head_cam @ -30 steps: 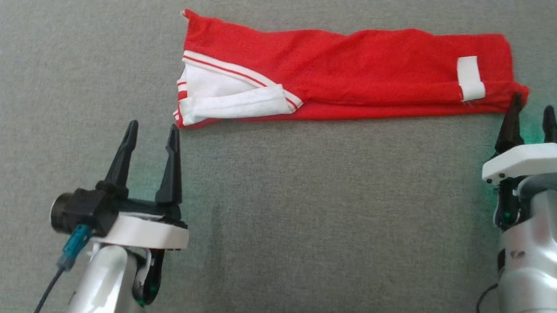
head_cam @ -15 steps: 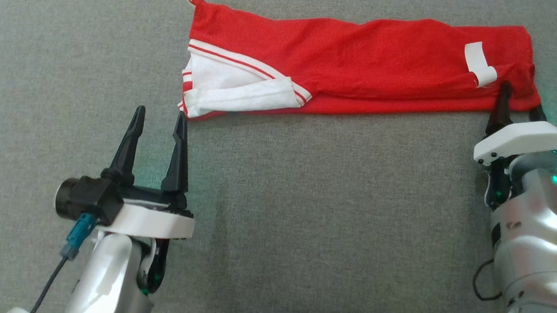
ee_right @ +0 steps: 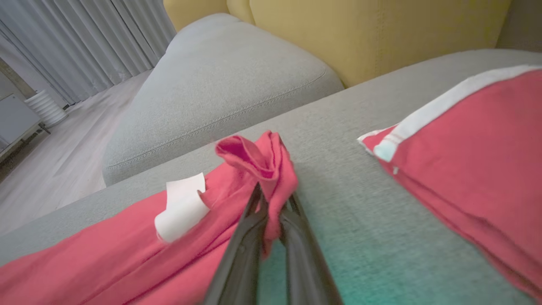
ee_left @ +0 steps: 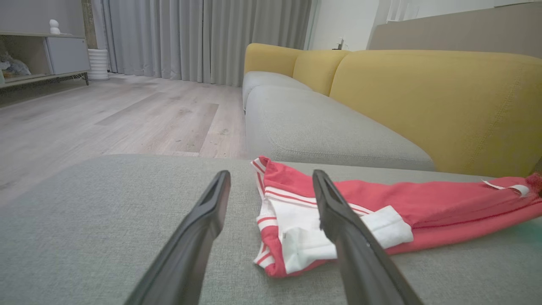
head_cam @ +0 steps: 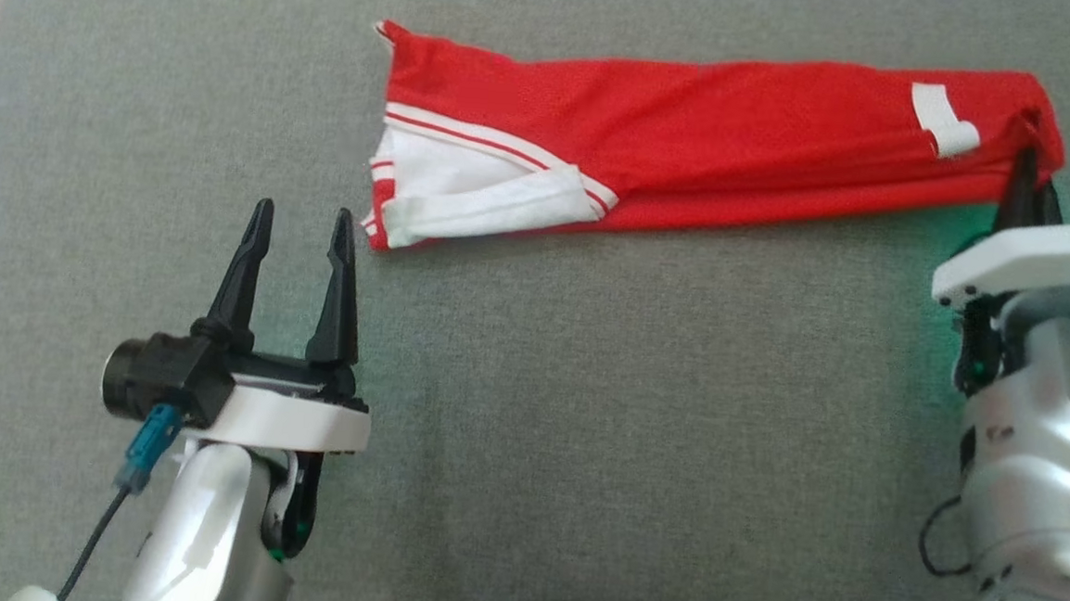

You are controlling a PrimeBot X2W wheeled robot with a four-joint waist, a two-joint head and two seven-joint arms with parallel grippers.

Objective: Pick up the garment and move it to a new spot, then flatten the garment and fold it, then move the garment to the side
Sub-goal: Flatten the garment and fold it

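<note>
While the grey cushion point(head_cam: 526, 449) carries the garment point(head_cam: 694, 134) as a long folded strip across its far side, the step in hand looks like the next fold. Right gripper point(head_cam: 1030, 180) is clenched on the strip's right-end corner, beside the white label point(head_cam: 943, 121). Left gripper point(head_cam: 303, 214) gapes empty, just short of the white-trimmed left end. Next, probably: right lifts its corner, staying at the strip's right end.

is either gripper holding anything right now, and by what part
The right gripper is shut on the red garment, pinching the bunched corner at its right end, near the white label. The left gripper is open and holds nothing.
</note>
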